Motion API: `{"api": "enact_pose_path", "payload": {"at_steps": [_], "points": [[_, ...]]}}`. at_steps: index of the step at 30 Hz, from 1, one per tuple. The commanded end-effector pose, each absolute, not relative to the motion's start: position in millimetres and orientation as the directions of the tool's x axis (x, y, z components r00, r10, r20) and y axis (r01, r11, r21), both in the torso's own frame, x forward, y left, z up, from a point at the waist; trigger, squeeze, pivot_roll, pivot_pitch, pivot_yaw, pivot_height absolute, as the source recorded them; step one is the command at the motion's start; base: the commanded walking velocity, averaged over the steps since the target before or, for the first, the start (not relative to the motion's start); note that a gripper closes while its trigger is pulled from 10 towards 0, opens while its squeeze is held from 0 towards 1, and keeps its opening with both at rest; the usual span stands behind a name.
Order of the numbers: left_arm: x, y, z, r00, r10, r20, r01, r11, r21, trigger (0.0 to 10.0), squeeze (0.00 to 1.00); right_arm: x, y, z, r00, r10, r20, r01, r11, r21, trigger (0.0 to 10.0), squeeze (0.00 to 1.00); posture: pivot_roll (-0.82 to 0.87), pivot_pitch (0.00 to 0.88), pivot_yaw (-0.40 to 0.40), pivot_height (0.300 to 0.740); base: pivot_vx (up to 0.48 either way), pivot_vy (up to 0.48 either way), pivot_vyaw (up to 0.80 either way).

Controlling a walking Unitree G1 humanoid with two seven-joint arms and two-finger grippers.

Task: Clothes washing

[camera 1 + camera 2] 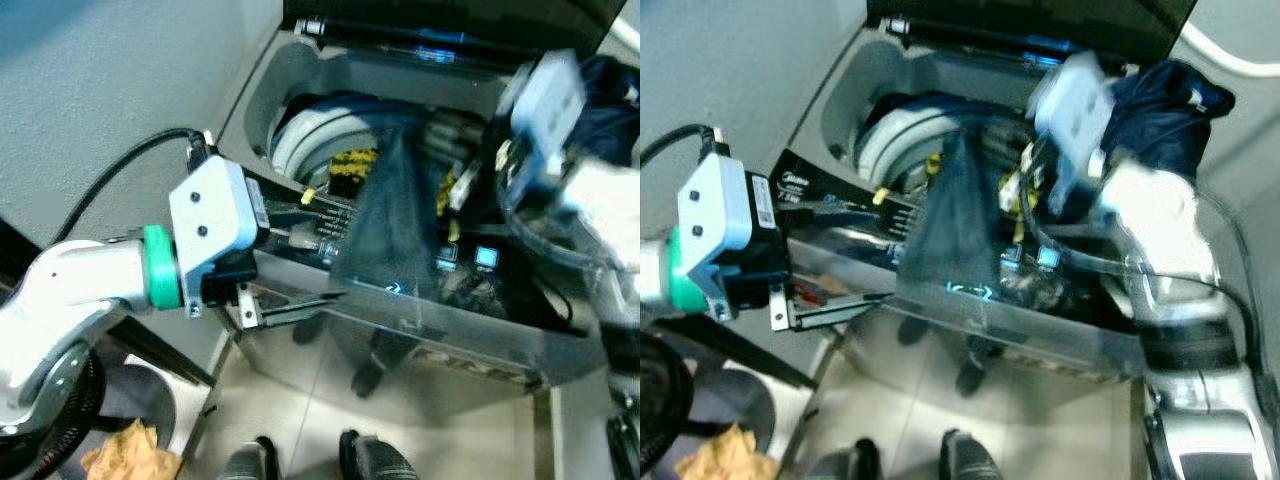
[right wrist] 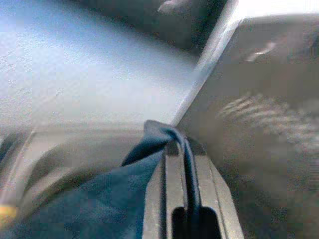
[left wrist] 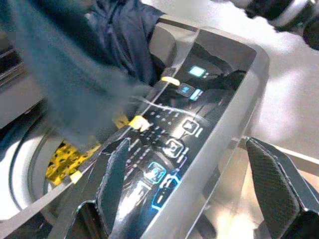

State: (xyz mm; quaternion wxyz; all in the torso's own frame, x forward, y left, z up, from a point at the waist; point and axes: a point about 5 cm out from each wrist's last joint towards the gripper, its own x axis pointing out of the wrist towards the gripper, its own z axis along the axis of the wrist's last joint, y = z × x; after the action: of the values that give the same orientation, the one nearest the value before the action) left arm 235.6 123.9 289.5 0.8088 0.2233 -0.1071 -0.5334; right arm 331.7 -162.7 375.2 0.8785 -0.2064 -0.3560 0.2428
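A dark blue cloth garment (image 2: 149, 149) is pinched fast between the closed black fingers of the right gripper (image 2: 183, 149), a fold of it bunched just above the fingertips. In the head views the garment is seen hanging as a long dark strip (image 1: 385, 215) from above the washer's opening down across its front edge, so that it is draped over the glossy black control panel (image 3: 174, 144) and not yet inside. The left gripper (image 3: 199, 184) is held with its fingers spread wide apart, straddling the front edge of the grey top-loading washing machine (image 1: 470, 340), with one finger over the lit panel and the other outside the front wall; nothing is held in it. The loading step is judged to be in hand: the garment must be carried back over the round drum (image 1: 310, 130) and lowered before it is released, and the trailing end needs to be cleared from the panel. Inside the drum a yellow, black-patterned item (image 1: 352, 165) is seen, and more dark cloth (image 1: 1165, 115) is heaped at the right rear corner.
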Motion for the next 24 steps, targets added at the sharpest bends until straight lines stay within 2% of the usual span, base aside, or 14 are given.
{"api": "enact_pose_path", "payload": {"at_steps": [1,2,4,7,12,13,14,15,16,17,20,21,22,24], "points": [[234,121,289,0.398,-0.915,-0.064,0.818,0.322,0.477,10.0,0.0,338,-172,395,0.629,0.374,0.681,-0.008,0.88,-0.475,10.0,0.0,0.01,0.146,0.066,0.74,0.0,0.0,0.0],[234,121,289,0.398,-0.915,-0.064,0.818,0.322,0.477,10.0,0.0,338,-172,395,0.629,0.374,0.681,-0.008,0.88,-0.475,10.0,0.0,0.01,0.146,0.066,0.74,0.0,0.0,0.0],[234,121,290,0.404,-0.913,-0.059,0.814,0.33,0.477,10.0,0.0,340,-175,406,0.601,0.26,0.756,0.183,0.876,-0.446,10.0,0.0,0.01,0.146,0.065,0.74,0.0,0.0,0.0],[234,121,290,0.406,-0.912,-0.059,0.814,0.331,0.477,10.0,0.0,344,-174,404,0.619,0.254,0.743,0.221,0.851,-0.476,10.0,0.0,0.01,0.146,0.062,0.74,0.0,0.0,0.0],[234,122,290,0.408,-0.911,-0.059,0.813,0.334,0.477,10.0,0.0,351,-169,390,0.676,0.32,0.663,0.159,0.816,-0.555,10.0,0.0,0.01,0.146,0.059,0.74,0.0,0.0,0.0],[234,122,289,0.41,-0.91,-0.059,0.813,0.336,0.475,10.0,0.0,351,-169,374,0.706,0.39,0.591,0.058,0.8,-0.597,10.0,0.0,0.0,0.143,0.06,0.74,0.0,0.0,0.0],[234,122,289,0.41,-0.91,-0.059,0.813,0.336,0.475,10.0,0.0,351,-169,374,0.706,0.39,0.591,0.058,0.8,-0.597,10.0,0.0,0.0,0.143,0.06,0.74,0.0,0.0,0.0],[234,122,289,0.411,-0.91,-0.058,0.814,0.337,0.474,10.0,0.0,349,-172,359,0.718,0.463,0.519,-0.089,0.801,-0.592,10.0,1.0,0.0,0.142,0.062,0.74,0.0,0.0,0.0],[234,122,289,0.411,-0.91,-0.058,0.814,0.337,0.474,10.0,0.0,349,-172,359,0.718,0.463,0.519,-0.089,0.801,-0.592,10.0,1.0,0.0,0.142,0.062,0.74,0.0,0.0,0.0],[235,122,288,0.411,-0.91,-0.058,0.814,0.337,0.473,10.0,0.0,344,-176,349,0.703,0.531,0.472,-0.223,0.796,-0.563,10.0,1.0,0.0,0.14,0.064,0.74,0.0,0.0,0.0],[236,122,288,0.41,-0.91,-0.057,0.814,0.337,0.472,10.0,0.0,337,-178,341,0.663,0.6,0.447,-0.358,0.779,-0.515,10.0,1.0,-0.01,0.138,0.067,0.74,0.0,0.0,0.0],[236,121,288,0.409,-0.911,-0.056,0.814,0.337,0.472,10.0,0.0,336,-178,340,0.654,0.61,0.448,-0.381,0.777,-0.502,10.0,0.7,-0.01,0.138,0.068,0.74,0.0,0.0,0.0],[236,121,288,0.409,-0.911,-0.056,0.814,0.337,0.472,10.0,0.0,336,-178,339,0.65,0.611,0.451,-0.39,0.779,-0.491,10.0,0.0,0.0,0.138,0.069,0.74,0.0,0.0,0.0],[236,121,288,0.409,-0.911,-0.055,0.814,0.337,0.472,10.0,0.0,336,-177,338,0.649,0.613,0.451,-0.397,0.778,-0.487,10.0,0.0,0.0,0.138,0.069,0.74,0.0,0.0,0.0]]}}
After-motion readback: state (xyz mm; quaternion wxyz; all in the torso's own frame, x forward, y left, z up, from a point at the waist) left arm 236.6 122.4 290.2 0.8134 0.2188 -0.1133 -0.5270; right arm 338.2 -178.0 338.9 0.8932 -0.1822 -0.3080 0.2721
